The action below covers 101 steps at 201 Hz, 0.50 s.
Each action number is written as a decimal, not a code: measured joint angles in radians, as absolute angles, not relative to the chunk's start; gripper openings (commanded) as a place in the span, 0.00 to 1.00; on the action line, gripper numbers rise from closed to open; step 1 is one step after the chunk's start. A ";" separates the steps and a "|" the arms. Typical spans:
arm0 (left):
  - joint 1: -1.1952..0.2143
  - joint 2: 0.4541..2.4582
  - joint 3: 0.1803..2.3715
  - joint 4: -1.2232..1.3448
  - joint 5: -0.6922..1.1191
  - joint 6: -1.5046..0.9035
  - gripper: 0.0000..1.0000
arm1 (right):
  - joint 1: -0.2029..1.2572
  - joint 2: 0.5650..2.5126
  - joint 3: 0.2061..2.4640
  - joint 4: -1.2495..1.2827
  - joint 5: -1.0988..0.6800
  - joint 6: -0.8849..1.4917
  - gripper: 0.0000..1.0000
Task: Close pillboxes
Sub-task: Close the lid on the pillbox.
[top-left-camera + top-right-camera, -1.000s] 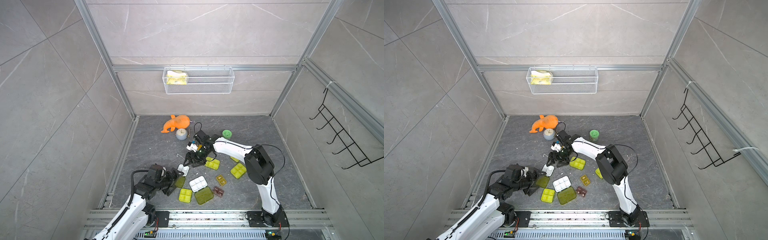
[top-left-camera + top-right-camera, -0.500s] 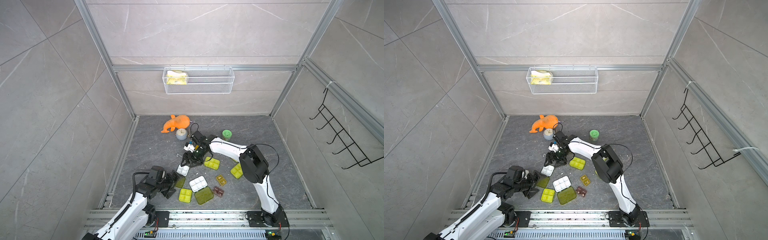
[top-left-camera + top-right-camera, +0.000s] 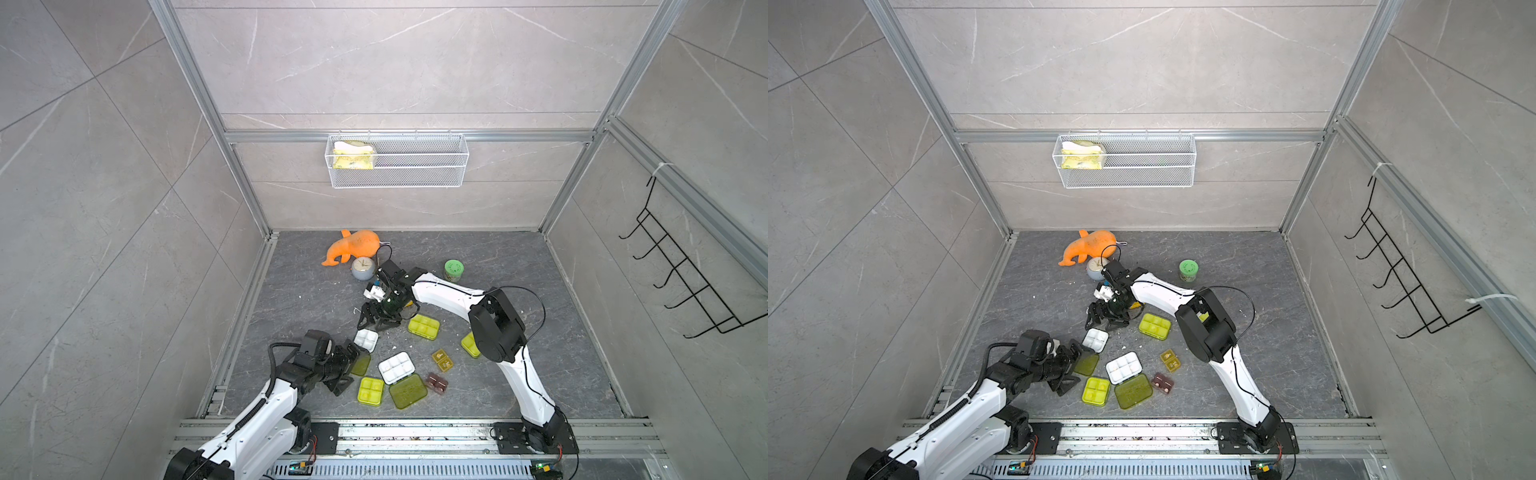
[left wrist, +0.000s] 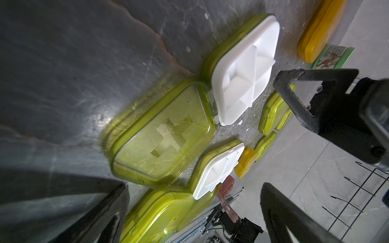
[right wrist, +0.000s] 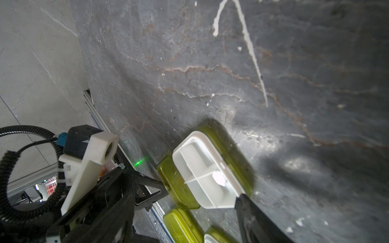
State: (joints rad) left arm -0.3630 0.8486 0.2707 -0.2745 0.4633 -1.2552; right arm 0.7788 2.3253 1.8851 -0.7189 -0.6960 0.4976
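Black carbon fingers [image 4: 280,214] spread wide and empty, the left gripper [image 3: 348,369] lies low over the dark grey stone floor [image 3: 519,291], pointing at the flat translucent yellow-green lid [image 3: 360,365] of the open four-cell white plastic pillbox [image 3: 366,340]. We see the right gripper [image 3: 376,323], on its sharply bent white arm, also parted and holding nothing, just beyond that pillbox. Close by lie an open six-cell white pillbox [image 3: 397,368], a shut yellow-green four-cell pillbox [image 3: 370,390] beside the left gripper, a shut yellow-green six-cell pillbox [image 3: 424,327], a small amber two-cell box [image 3: 442,360] and another yellow-green pillbox [image 3: 468,345] half hidden behind the right arm's elbow.
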 measured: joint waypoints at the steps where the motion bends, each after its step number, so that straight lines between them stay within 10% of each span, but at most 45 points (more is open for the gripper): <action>1: -0.362 0.850 0.271 -0.273 0.464 -1.255 0.99 | 0.779 2.326 1.886 -0.719 -0.696 0.498 0.78; 101: -0.318 0.938 0.321 -0.271 0.473 -1.205 1.00 | 0.781 2.350 1.874 -0.751 -0.695 0.470 0.78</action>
State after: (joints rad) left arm -0.3180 0.9379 0.3214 -0.2707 0.4728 -1.2053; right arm 0.7807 2.3505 1.8740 -0.7509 -0.6952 0.4702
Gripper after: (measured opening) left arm 0.994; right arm 0.779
